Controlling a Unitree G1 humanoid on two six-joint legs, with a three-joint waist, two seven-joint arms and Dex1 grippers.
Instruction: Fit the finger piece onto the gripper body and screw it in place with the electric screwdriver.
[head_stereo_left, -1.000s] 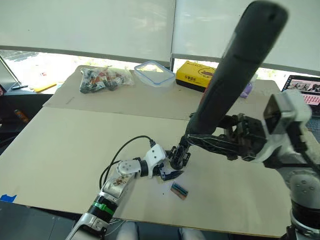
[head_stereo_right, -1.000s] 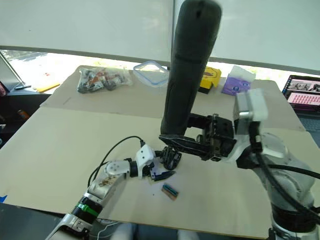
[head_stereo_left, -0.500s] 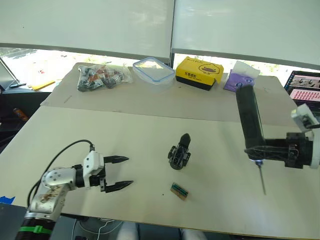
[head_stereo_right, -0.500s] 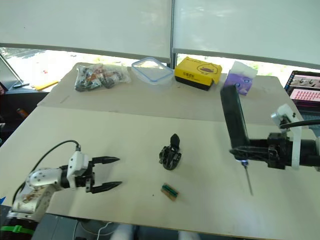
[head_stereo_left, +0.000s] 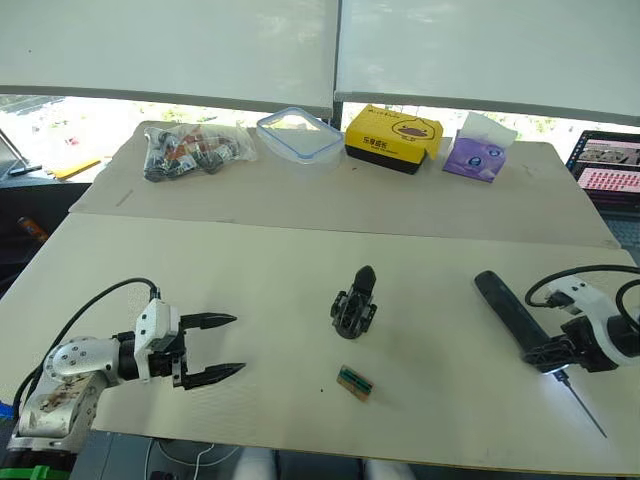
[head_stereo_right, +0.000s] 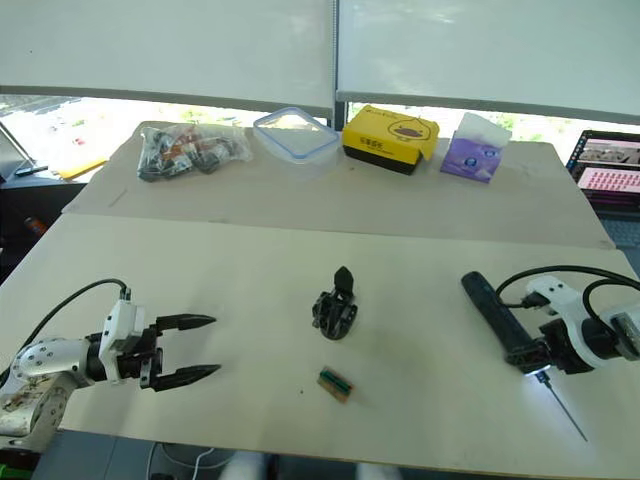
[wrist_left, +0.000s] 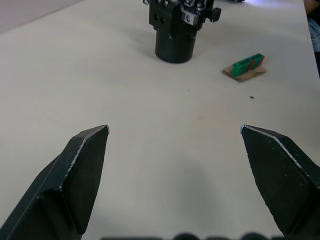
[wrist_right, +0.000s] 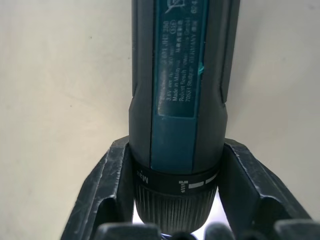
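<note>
The gripper body (head_stereo_left: 352, 310) sits at mid-table, and the finger piece (head_stereo_left: 364, 277) stands on it with its pointed tip aimed away from me. In the left wrist view the gripper body (wrist_left: 175, 27) lies well beyond my fingertips. My left gripper (head_stereo_left: 225, 345) hovers open and empty at the front left, pointing toward the body. The electric screwdriver (head_stereo_left: 510, 315) lies flat on the table at the right, its thin bit (head_stereo_left: 582, 406) toward the front edge. My right gripper (head_stereo_left: 548, 353) is shut on the electric screwdriver (wrist_right: 180, 75) near its chuck, with the fingers (wrist_right: 107, 185) pressed against both sides.
A small green-and-brown block (head_stereo_left: 354, 381) lies just in front of the gripper body. Along the back stand a bag of parts (head_stereo_left: 190, 155), a clear plastic container (head_stereo_left: 298, 135), a yellow box (head_stereo_left: 393, 135) and a purple tissue pack (head_stereo_left: 482, 155). A laptop screen (head_stereo_left: 610, 165) is at far right.
Both arms have pulled away from the gripper body. The left gripper is still open, now at the front left. The screwdriver has gone from upright to lying flat at the right, held throughout.
</note>
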